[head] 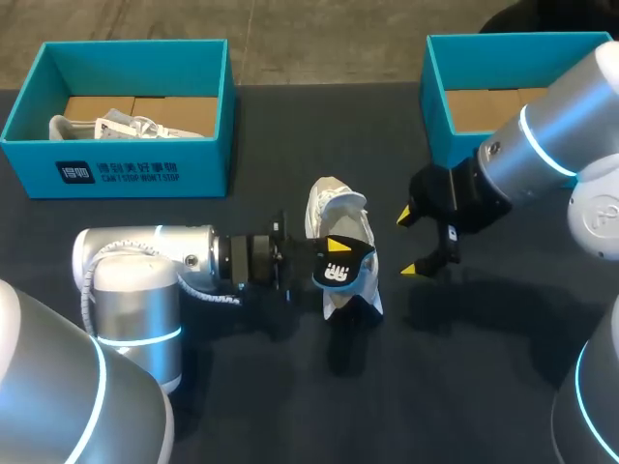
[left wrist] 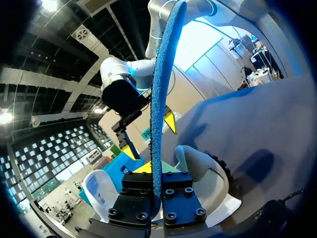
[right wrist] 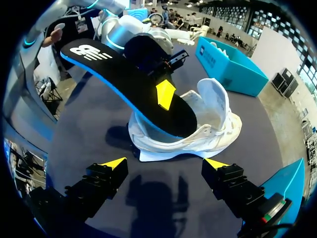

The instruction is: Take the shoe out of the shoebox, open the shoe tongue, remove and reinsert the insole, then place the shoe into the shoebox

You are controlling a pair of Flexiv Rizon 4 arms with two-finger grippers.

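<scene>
Shoe (head: 338,205), the white fabric one: where do you have it?

You have it on the dark tabletop (head: 464,377), out of both boxes, roughly midway between your two hands.

Start nearest you. What is your left hand (left wrist: 155,172) doing?

It comes in low from your left and is clamped on the black foam insole (head: 340,271) with the blue edge, one yellow-tipped finger on each face, nearer the end that dips into the shoe.

And the insole itself?

One end dips into the shoe's opening. The end with the white print is lifted clear of it.

Your right hand (head: 411,242)?

Just beside the shoe on your right, fingers spread apart, holding nothing and not touching the shoe.

What lies farthest from you?

Two teal cardboard shoeboxes along the far edge. The left shoebox (head: 135,172) has another white shoe (head: 124,126) lying in it. The right shoebox (head: 443,92) sits behind your right arm, with bare brown cardboard showing on its floor.
</scene>
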